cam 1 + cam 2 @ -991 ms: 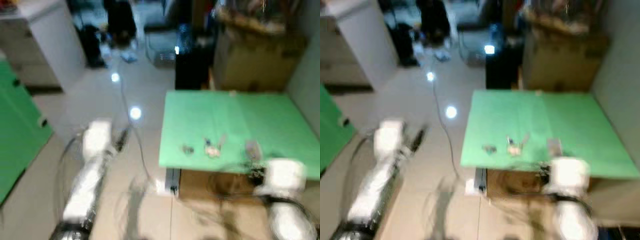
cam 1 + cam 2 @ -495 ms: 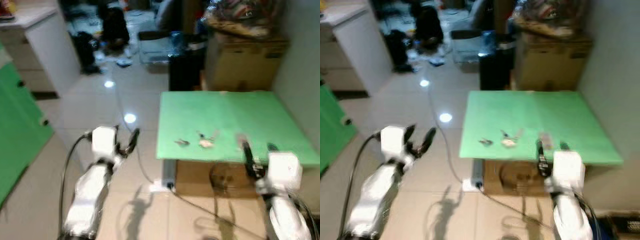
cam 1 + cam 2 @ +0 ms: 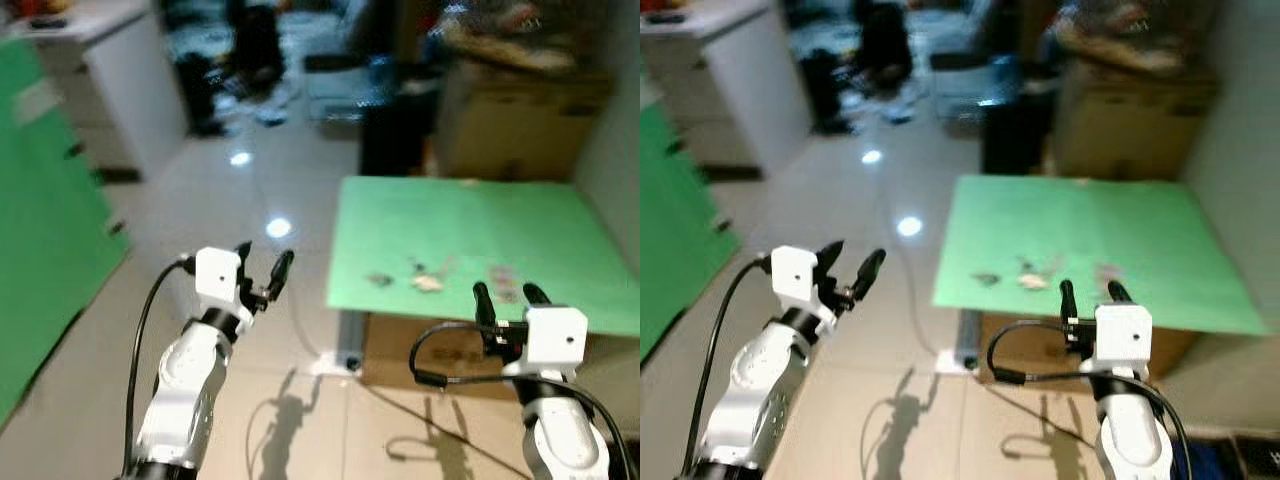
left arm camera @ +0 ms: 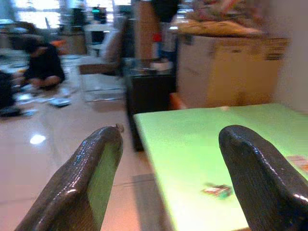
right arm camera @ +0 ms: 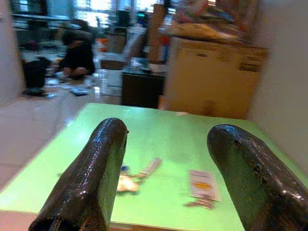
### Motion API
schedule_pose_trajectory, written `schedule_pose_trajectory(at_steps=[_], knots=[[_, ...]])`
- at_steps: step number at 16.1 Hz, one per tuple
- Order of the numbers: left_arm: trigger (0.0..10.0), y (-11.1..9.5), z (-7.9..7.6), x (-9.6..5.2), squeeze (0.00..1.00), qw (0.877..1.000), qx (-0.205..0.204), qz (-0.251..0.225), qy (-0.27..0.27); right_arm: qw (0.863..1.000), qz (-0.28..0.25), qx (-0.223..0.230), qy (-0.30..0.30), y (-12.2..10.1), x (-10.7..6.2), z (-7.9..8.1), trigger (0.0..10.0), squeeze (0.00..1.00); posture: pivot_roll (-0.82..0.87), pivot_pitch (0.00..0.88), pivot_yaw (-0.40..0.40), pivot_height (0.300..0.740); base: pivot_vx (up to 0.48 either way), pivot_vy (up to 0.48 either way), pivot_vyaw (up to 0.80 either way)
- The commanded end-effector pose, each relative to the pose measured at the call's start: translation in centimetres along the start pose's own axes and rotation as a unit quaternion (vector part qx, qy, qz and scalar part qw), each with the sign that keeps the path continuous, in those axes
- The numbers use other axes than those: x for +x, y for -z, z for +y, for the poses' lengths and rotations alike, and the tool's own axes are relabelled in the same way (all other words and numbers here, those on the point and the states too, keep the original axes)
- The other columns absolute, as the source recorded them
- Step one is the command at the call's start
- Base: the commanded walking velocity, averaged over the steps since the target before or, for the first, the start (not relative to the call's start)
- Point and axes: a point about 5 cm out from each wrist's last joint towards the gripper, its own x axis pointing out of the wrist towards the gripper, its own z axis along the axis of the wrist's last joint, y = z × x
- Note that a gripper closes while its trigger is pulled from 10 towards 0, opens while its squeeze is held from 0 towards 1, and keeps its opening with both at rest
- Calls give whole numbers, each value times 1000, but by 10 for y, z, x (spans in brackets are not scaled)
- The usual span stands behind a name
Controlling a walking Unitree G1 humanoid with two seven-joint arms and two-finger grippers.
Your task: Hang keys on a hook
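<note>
Left eye view: keys (image 3: 427, 283) are seen on the table (image 3: 560, 225); both grippers, left (image 3: 263, 268) and right (image 3: 509, 296), are held wide, empty.

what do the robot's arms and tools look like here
Both arms are silver-white rounded shells ending in a white boxy wrist block. The left tool and right tool each have two long black fingers with rounded tips. A black cable loops along the left arm, another curls beside the right wrist.

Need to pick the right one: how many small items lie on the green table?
3: a dark bit nearest the left edge, a pale bunch mid-front, a flat tag before the right gripper. Blur may hide more.
</note>
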Motion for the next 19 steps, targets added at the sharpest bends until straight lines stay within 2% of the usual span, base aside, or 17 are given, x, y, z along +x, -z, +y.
schedule_pose_trajectory(at_steps=[1, 9, 13, 16, 18, 19], knots=[[10000, -8, -9, 8, 0, 1000, 7, -13, 27, 1000, -1, -6, 7, -1, 5, -4, 10000, 0, -213, 0, 97, 732, 401, -259, 0], [10000, -13, -17, 10, 0, 999, 7, -14, 46, 1000, 10, -1, -8, 4, 8, 2, 10000, 0, -212, 0, 103, 732, 402, -259, 0], [10000, -11, -17, 10, 0, 999, 8, -2, 39, 999, 22, 2, -26, 7, 3, 8, 10000, 0, -214, 0, 99, 732, 300, -197, 0], [10000, -5, -14, 26, 0, 999, 6, 36, 27, 998, 32, 9, -62, 7, -7, 17, 10000, 0, -218, 0, 102, 732, 0, 0, 0], [10000, 3, -5, 37, 0, 998, -13, 58, 10, 994, 35, 13, -103, 4, -16, 29, 10000, 0, -219, 34, 118, 732, 0, 0, 0], [10000, 8, -1, 43, 0, 997, -3, 74, 8, 990, 47, 9, -131, 6, -23, 36, 10000, 0, -231, 71, 133, 732, 0, 0, 0]])
